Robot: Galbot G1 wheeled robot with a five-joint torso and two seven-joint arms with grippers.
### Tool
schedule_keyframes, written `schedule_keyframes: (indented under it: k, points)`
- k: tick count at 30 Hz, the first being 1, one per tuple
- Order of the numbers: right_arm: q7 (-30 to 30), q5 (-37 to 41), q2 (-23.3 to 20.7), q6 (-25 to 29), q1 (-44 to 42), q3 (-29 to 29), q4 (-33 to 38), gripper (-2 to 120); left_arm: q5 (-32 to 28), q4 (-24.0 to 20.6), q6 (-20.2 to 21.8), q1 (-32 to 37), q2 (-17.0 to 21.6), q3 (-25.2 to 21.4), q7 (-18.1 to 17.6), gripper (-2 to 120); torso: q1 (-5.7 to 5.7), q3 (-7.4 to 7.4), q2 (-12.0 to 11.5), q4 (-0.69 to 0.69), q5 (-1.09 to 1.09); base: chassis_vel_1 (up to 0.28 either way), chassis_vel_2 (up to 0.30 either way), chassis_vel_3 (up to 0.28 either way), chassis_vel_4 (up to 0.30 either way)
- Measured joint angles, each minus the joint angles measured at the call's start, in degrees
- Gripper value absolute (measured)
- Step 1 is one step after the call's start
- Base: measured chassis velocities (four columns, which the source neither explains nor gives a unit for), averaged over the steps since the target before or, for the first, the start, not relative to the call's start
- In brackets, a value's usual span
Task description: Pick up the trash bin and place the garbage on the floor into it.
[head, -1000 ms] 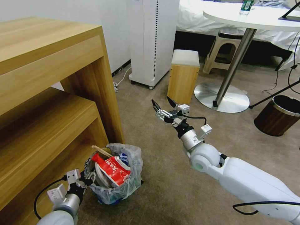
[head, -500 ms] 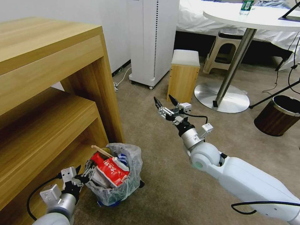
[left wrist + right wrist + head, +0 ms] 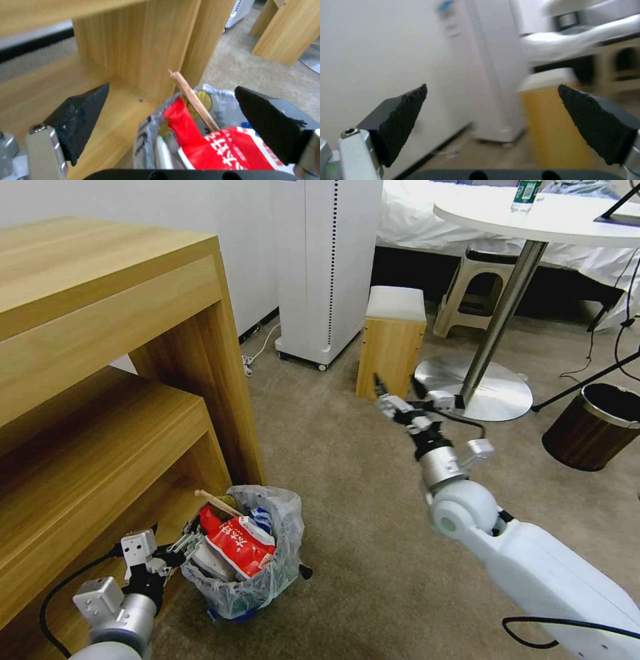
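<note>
Head view: bag-lined trash bin [image 3: 250, 573], its black body mostly hidden, stands on carpet holding a red wrapper [image 3: 240, 543] and wooden stick [image 3: 217, 502]; left pincer [image 3: 175, 549] wide beside it, right pincer [image 3: 398, 392] wide aloft.

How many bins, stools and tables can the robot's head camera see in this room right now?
Bins: 2, the trash bin full of garbage and a brown bin.
Stools: 2, a wooden stool and a plastic stool.
Tables: 1, a round white table.
Total: 5.
</note>
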Motion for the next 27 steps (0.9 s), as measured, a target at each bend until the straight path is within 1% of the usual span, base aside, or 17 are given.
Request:
schedule_keyframes:
  k: [2, 3, 4, 5, 6, 7, 8, 9, 12, 13, 14, 16, 17, 19, 24, 26, 27]
  points:
    - [0.4, -0.4, 0.2, -0.2, -0.4, 0.8, -0.2, 100, 0.3, 0.0, -0.1, 0.0, 0.0, -0.1, 0.1, 100, 0.00, 0.00, 0.0, 0.00, 0.00, 0.000, 0.000, 0.000, 0.000]
    - [2.2, -3.4, 1.2, -1.3, -2.9, 5.2, -1.0, 100, 1.4, -0.3, -0.3, 0.0, -0.2, -0.2, 0.6, 100, 0.00, 0.01, 0.0, 0.01, 0.02, 0.000, 0.000, 0.000, 0.000]
    - [3.0, -5.0, 1.8, -2.3, -4.0, 7.7, -1.1, 100, 1.7, -0.5, -0.5, 0.0, -0.3, -0.3, 0.7, 100, 0.00, 0.00, 0.0, 0.00, 0.01, 0.000, 0.000, 0.000, 0.000]
    - [3.0, -5.0, 1.8, -2.3, -4.0, 7.7, -1.1, 100, 1.7, -0.5, -0.5, 0.0, -0.3, -0.3, 0.7, 100, 0.00, 0.00, 0.0, 0.00, 0.01, 0.000, 0.000, 0.000, 0.000]
    - [4.8, -7.1, 2.9, -3.7, -5.5, 11.1, -1.1, 100, 2.4, -0.7, -0.7, 0.0, -0.5, -0.5, 0.7, 100, 0.00, 0.01, 0.0, 0.00, 0.00, 0.000, 0.000, 0.000, 0.000]
    - [5.4, -8.2, 3.5, -4.2, -6.2, 12.7, -1.1, 100, 2.7, -0.8, -0.8, 0.0, -0.6, -0.6, 0.8, 100, 0.00, 0.00, 0.0, 0.01, 0.01, 0.000, 0.000, 0.000, 0.000]
    - [6.4, -14.6, 5.9, -5.7, -10.3, 20.0, -0.6, 100, 4.0, -1.2, -1.0, -0.1, -0.6, -1.2, 1.0, 100, 0.00, 0.00, 0.0, 0.01, 0.01, 0.000, 0.000, 0.000, 0.000]
    - [6.4, -14.6, 5.9, -5.7, -10.3, 20.0, -0.6, 100, 4.0, -1.2, -1.0, -0.1, -0.6, -1.2, 1.0, 100, 0.00, 0.00, 0.0, 0.01, 0.01, 0.000, 0.000, 0.000, 0.000]
    - [5.6, -17.2, 7.6, -6.1, -15.2, 25.2, 0.8, 100, 5.7, -1.9, -1.0, 0.1, -0.6, -1.5, 1.0, 100, 0.00, 0.00, 0.0, -0.01, 0.00, 0.000, 0.000, 0.000, 0.000]
    - [5.6, -17.2, 7.6, -6.1, -15.2, 25.2, 0.8, 100, 5.7, -1.9, -1.0, 0.1, -0.6, -1.5, 1.0, 100, 0.00, 0.00, 0.0, -0.01, 0.00, 0.000, 0.000, 0.000, 0.000]
    - [4.8, -17.2, 8.0, -5.4, -17.0, 26.4, 1.3, 100, 6.2, -2.2, -0.9, 0.2, -0.6, -1.5, 1.0, 100, 0.00, 0.00, 0.0, 0.00, 0.00, 0.000, 0.000, 0.000, 0.000]
    - [2.7, -17.1, 8.7, -3.4, -19.7, 27.6, 1.9, 100, 7.3, -2.8, -0.8, 0.5, -0.7, -1.3, 1.0, 100, 0.00, 0.00, 0.0, 0.00, 0.00, 0.000, 0.000, 0.000, 0.000]
    - [0.0, -17.4, 9.7, -0.8, -22.2, 28.5, 2.0, 100, 8.1, -3.4, -0.7, 1.0, -0.8, -1.1, 1.0, 100, 0.00, 0.00, 0.0, -0.01, 0.00, 0.000, 0.000, 0.000, 0.000]
    - [-0.3, -18.0, 10.2, 0.0, -23.4, 28.5, 2.1, 100, 8.6, -3.6, -0.7, 1.4, -0.8, -1.0, 1.2, 100, 0.00, 0.00, 0.0, 0.00, 0.01, 0.000, 0.000, 0.000, 0.000]
    - [-0.6, -19.4, 11.0, 1.5, -25.0, 26.7, 1.4, 100, 10.3, -3.6, -1.0, 2.1, -1.3, -0.6, 1.5, 100, 0.00, 0.00, 0.0, 0.01, 0.00, 0.000, 0.000, 0.000, 0.000]
    - [-2.0, -19.7, 11.4, 2.4, -25.5, 25.4, 0.9, 100, 11.2, -3.6, -1.1, 2.3, -1.8, -0.5, 1.6, 100, 0.00, 0.00, 0.0, 0.00, -0.01, 0.000, 0.000, 0.000, 0.000]
    - [-4.0, -19.7, 11.9, 3.9, -25.6, 23.8, 0.1, 100, 12.2, -3.6, -1.3, 2.5, -2.3, -0.4, 1.7, 100, 0.00, 0.00, 0.0, 0.00, -0.01, 0.000, 0.000, 0.000, 0.000]
